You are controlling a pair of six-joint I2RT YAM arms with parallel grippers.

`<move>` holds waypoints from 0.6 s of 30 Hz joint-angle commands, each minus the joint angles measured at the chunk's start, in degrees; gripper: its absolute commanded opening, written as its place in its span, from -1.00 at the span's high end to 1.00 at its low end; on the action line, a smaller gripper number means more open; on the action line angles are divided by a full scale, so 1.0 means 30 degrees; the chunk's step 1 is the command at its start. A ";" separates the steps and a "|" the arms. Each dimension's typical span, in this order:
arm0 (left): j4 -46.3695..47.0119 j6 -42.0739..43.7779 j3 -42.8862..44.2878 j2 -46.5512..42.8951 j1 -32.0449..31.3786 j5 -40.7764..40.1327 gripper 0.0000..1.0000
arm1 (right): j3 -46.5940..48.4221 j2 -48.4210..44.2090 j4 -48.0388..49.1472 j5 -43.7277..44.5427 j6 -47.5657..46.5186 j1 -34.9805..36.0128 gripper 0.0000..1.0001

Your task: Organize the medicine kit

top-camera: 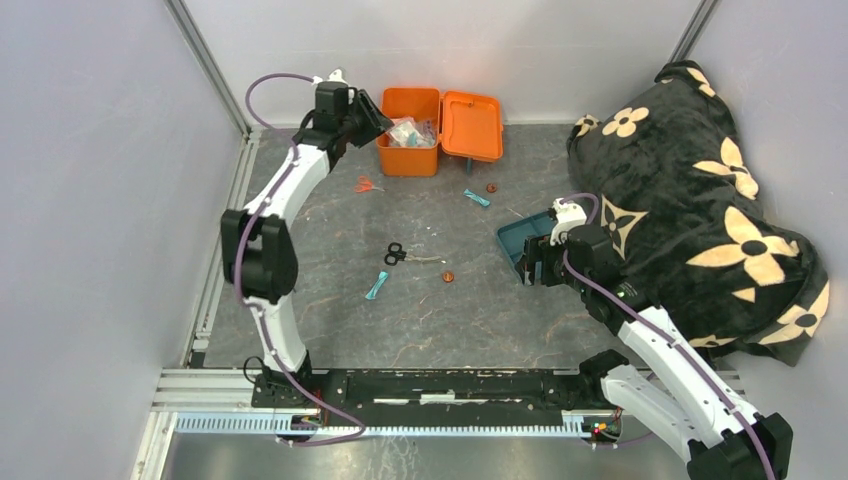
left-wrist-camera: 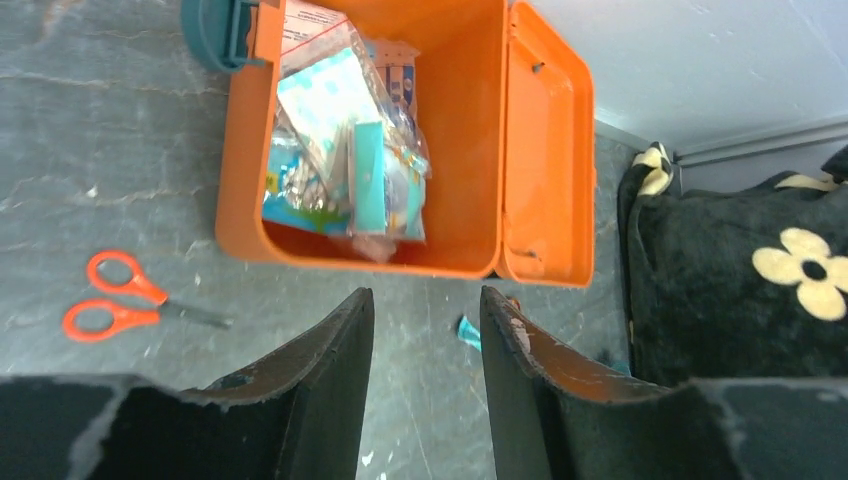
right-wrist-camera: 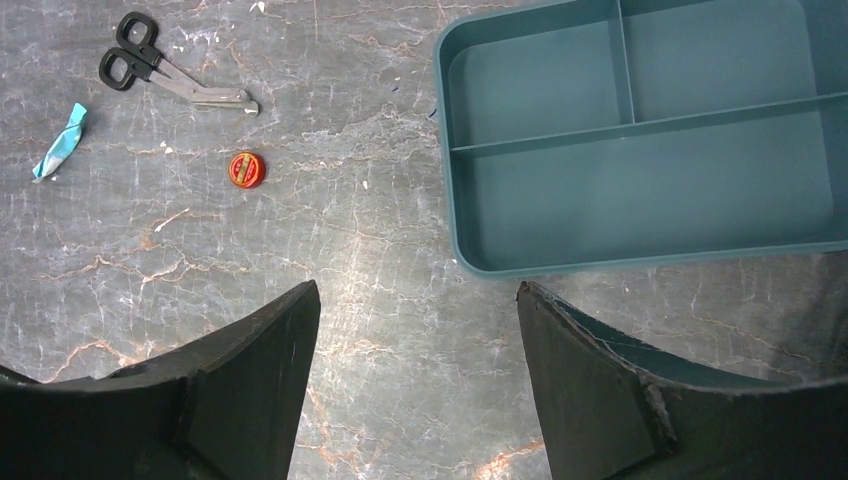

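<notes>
Beside kit [left-wrist-camera: 470, 180] rim, left gripper [left-wrist-camera: 427, 296] apparently clear

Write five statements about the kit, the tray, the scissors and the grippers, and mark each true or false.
1. The medicine kit has its lid open. True.
2. The orange scissors lie inside the kit. False: they lie on the table outside it.
3. The teal tray has nothing in its visible compartments. True.
4. The right gripper grips the black scissors. False: it is open and empty, and those scissors lie apart on the table.
5. The left gripper is open and holds nothing. True.
</notes>
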 commanded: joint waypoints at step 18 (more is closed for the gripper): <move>-0.4104 0.3757 -1.2354 -1.3991 -0.0099 -0.2778 -0.31 | 0.1367 0.1142 -0.0445 0.3445 -0.0245 0.0053 -0.60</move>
